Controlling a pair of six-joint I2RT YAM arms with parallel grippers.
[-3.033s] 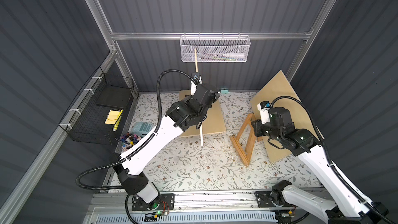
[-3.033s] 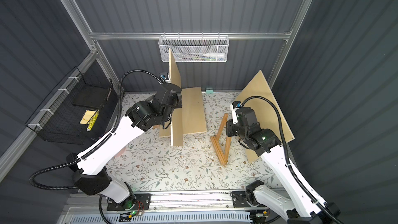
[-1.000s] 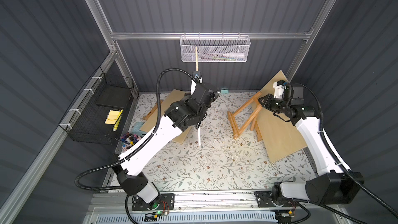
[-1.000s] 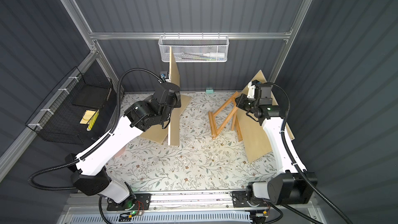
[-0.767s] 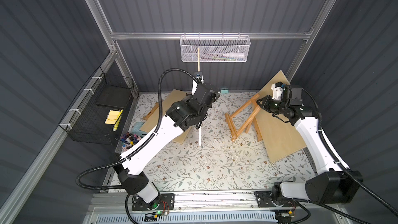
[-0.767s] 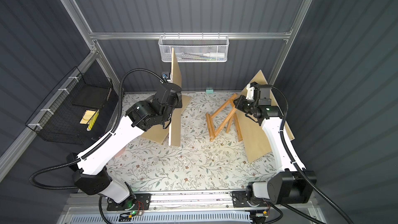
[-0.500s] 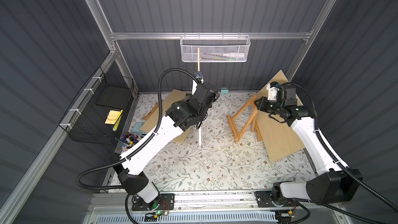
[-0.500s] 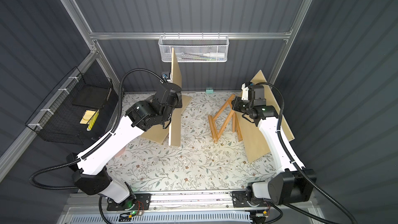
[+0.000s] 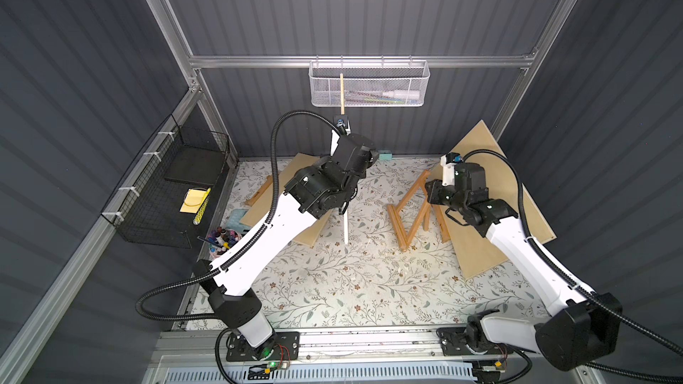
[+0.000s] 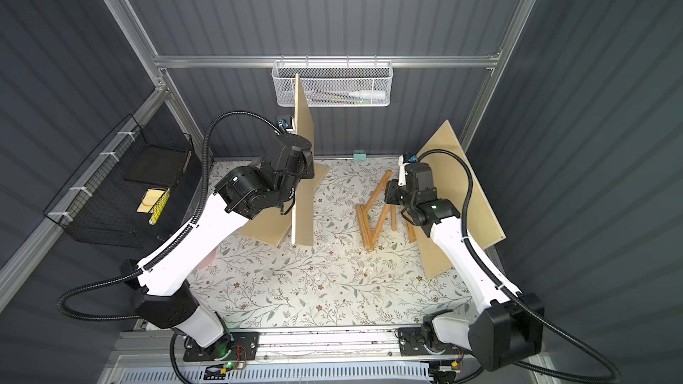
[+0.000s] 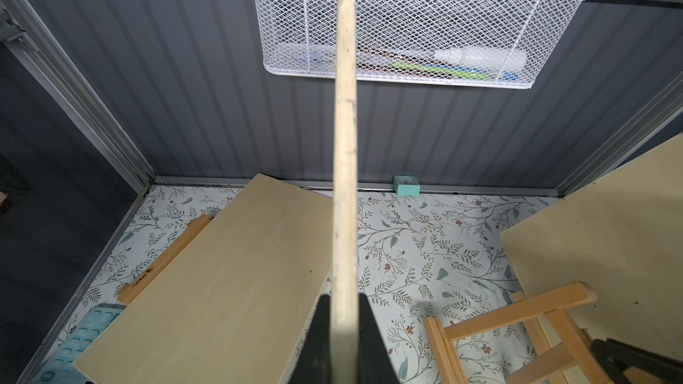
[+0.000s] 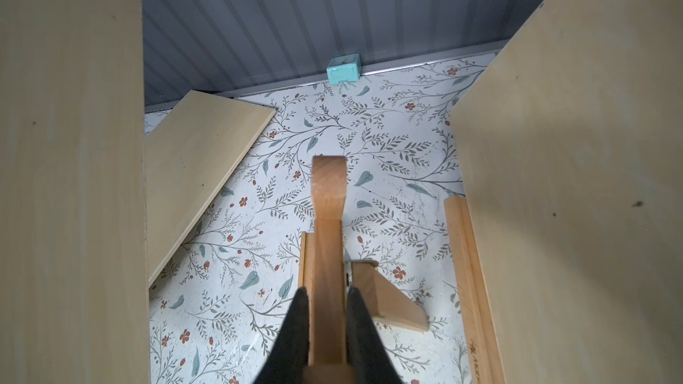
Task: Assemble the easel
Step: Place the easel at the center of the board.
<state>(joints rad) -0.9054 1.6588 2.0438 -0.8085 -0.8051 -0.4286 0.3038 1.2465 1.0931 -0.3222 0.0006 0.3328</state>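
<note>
easel [image 11: 517,312]: cut by frame edge | white basket [image 11: 417,24] contents: blurred behind mesh

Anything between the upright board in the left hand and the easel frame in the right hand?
Nothing visible. Bare floral tabletop separates the upright board from the easel frame; a corner of the flat board only pokes past farther back.

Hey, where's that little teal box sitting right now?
In both top views the teal box sits on the floral mat against the foot of the back wall, below the white mesh basket.
</note>
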